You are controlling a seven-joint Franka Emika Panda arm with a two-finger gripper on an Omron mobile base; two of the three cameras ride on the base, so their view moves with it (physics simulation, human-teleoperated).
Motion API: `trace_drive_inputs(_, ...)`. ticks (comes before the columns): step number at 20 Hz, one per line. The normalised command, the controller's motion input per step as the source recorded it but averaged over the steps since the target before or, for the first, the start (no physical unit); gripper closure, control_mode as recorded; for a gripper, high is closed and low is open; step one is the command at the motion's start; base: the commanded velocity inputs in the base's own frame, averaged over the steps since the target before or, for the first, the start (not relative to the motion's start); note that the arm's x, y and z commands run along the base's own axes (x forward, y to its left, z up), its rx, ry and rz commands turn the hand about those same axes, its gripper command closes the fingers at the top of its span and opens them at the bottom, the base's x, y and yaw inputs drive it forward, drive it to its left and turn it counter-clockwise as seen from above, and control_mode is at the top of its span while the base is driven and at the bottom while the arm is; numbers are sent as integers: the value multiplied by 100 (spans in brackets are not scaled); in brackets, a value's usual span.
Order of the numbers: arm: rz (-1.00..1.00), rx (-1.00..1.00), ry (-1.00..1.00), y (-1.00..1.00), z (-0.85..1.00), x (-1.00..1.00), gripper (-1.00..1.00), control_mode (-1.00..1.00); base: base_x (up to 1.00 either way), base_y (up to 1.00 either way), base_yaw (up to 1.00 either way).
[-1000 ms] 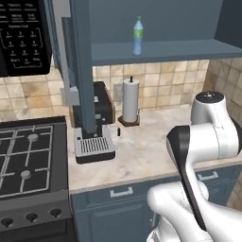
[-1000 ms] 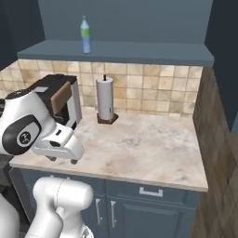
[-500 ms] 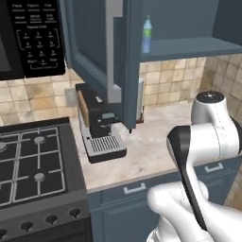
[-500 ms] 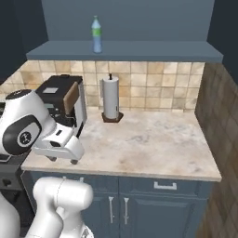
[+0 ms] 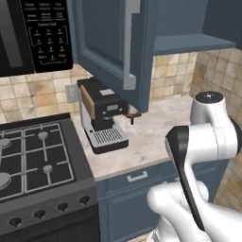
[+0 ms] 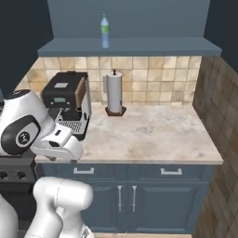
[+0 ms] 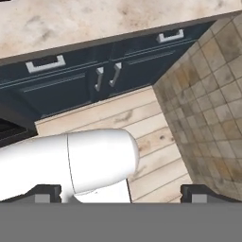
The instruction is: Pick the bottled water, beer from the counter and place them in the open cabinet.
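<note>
Standing upright at the top centre of the right base view, the small translucent light-blue plastic bottle of water with a green cap and green label band [image 6: 105,30] rests on the flat blue-grey shelf of the open wall cabinet [image 6: 139,47]. In the left base view, the same cabinet's tall slab door [image 5: 111,42] hangs across the upper middle of the frame, and its shelf edge shows at the upper right.

Below the shelf, the beige-pink marbled stone countertop [image 6: 153,135] spans the centre of the right base view. A black coffee machine with a brown side panel [image 6: 69,100] stands at its left end, and a white paper-towel roll on a dark angular base [image 6: 114,93] stands upright against the tiled wall, just right of the machine. In the left base view, a black gas hob [image 5: 33,160] occupies the lower left and a black microwave [image 5: 35,35] the upper left.

In the hand view, the two dark finger tips [image 7: 45,194] sit at opposite lower corners of the frame, so the jaws stand wide apart and hold nothing. That view looks toward dark blue-grey drawer and door fronts with silver handles [image 7: 106,75] and a light wooden floor [image 7: 137,137].
</note>
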Motion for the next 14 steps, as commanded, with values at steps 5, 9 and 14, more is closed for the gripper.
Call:
trace_drive_inputs(5,0,0,0,0,0,0,-100,100,-46,24,-12)
trace_drive_inputs(9,0,0,0,0,0,0,-100,100,-7,71,-2)
trace_drive_inputs(14,0,0,0,0,0,0,-100,100,0,72,-2)
